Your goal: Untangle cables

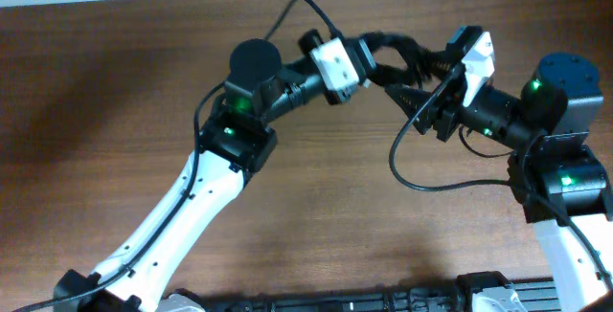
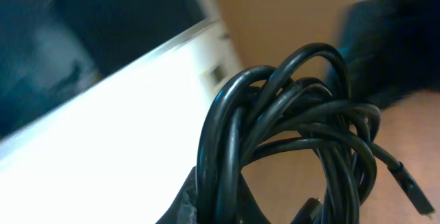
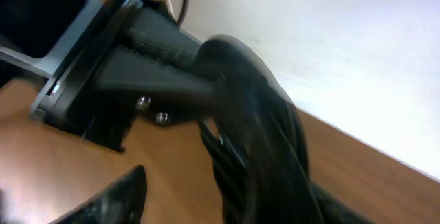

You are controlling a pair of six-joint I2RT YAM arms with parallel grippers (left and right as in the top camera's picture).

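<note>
The cables [image 1: 402, 52] are a bundle of thin black loops held up over the far middle of the table. My left gripper [image 1: 381, 55] is shut on the bundle's left side. In the left wrist view the cables [image 2: 302, 135] rise out of the left gripper [image 2: 227, 207], and a small plug [image 2: 414, 191] hangs at the right. My right gripper [image 1: 426, 75] stands open around the bundle's right side. In the right wrist view one of the right gripper's [image 3: 234, 196] fingers [image 3: 117, 200] stands clear to the left of the cables [image 3: 265, 148]. Its other finger is hidden behind them. The left gripper [image 3: 196, 73] pinches the bundle from the side.
The brown wooden table [image 1: 306, 197] fills the overhead view. A black wire [image 1: 402, 173] loops over it beside the right arm [image 1: 565, 173]. The left arm [image 1: 192, 197] slants in from the lower left. Dark equipment [image 1: 402, 300] lines the near edge.
</note>
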